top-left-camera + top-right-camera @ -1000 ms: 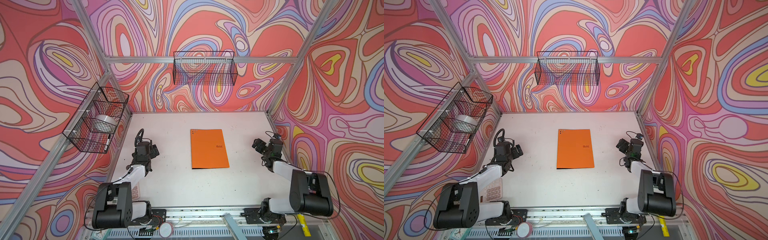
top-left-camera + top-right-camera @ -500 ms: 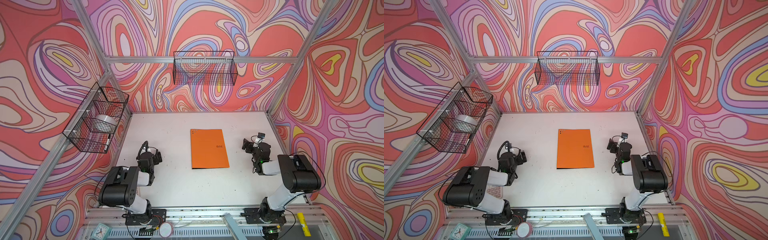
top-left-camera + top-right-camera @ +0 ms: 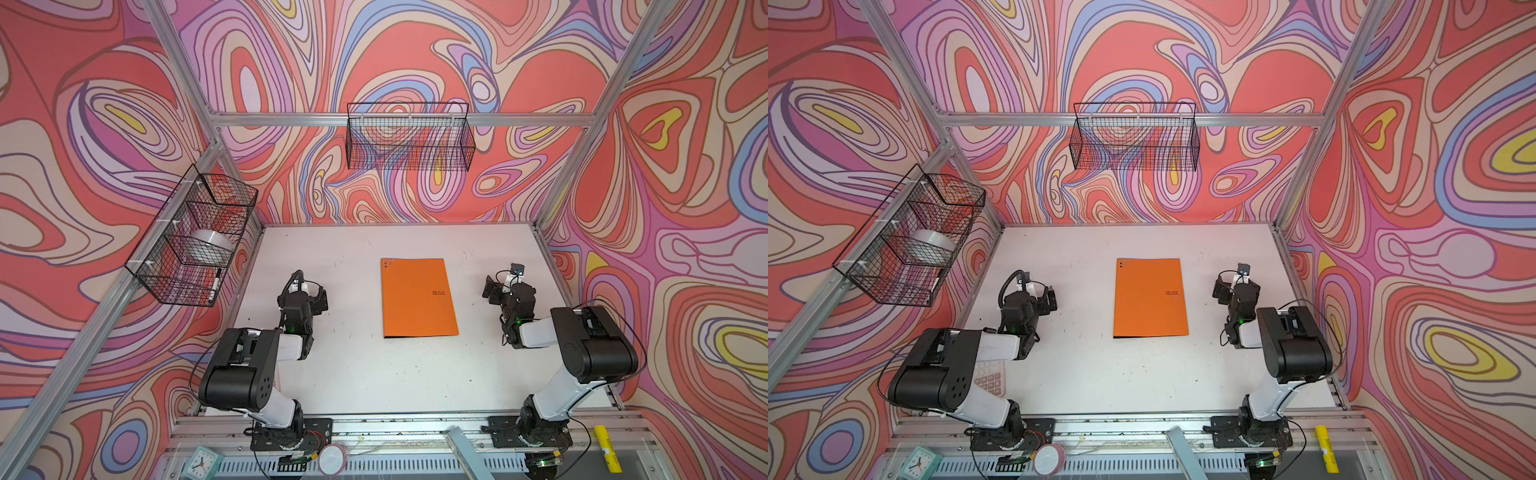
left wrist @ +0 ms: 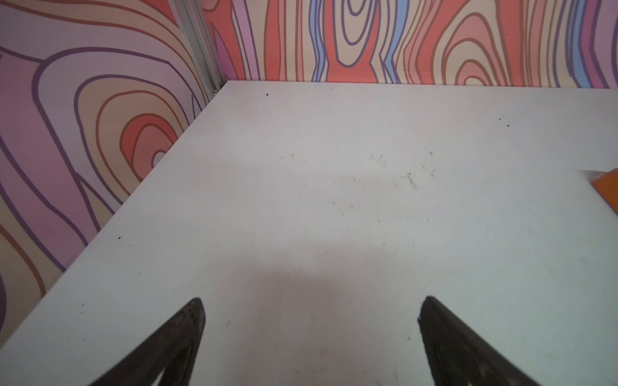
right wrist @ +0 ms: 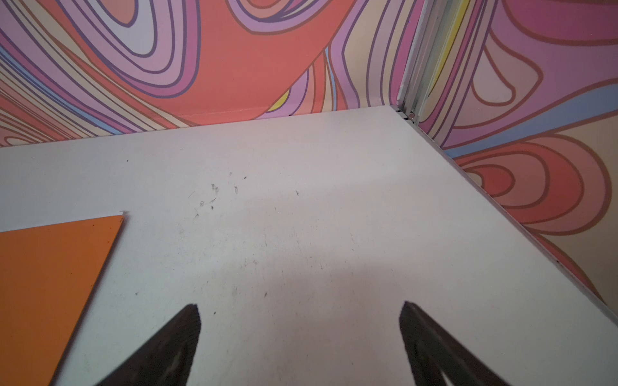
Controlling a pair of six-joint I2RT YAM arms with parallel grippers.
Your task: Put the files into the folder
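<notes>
left end effector gaping | right end effector gaping | both shifted inward | folder unmoved

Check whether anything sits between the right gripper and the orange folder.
Nothing visible. Only bare table lies between the right gripper and the closed folder. The jaws are open and empty.

We see a white, scuffed table carrying a closed orange folder, lying flat. Well apart from the folder, toward the front left, lies a partly hidden calculator.
</notes>
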